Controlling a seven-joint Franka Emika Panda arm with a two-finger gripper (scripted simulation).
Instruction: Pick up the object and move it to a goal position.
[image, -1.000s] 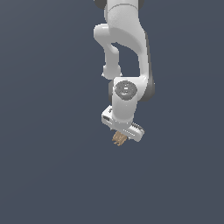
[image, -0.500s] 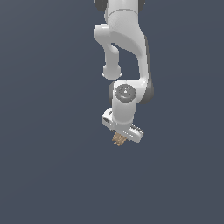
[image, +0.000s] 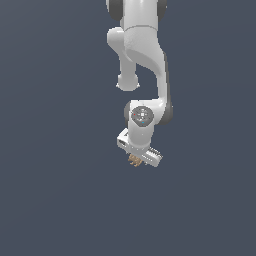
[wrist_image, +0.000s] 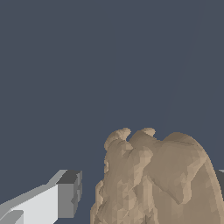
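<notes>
White Panda arm (image: 142, 55) hangs down from the top of the exterior view against a plain slate-grey background (image: 50, 150). Its open gripper (image: 136, 161) is lowering around the tan-brown lump (wrist_image: 153, 179); whether both pads touch it, I cannot tell. The lump's ridged, finger-like knobs point away from the wrist. Its long axis is unclear.

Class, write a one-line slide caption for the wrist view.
Ridged tan-brown lump fills the space beside a white gripper finger against plain dark grey.
</notes>
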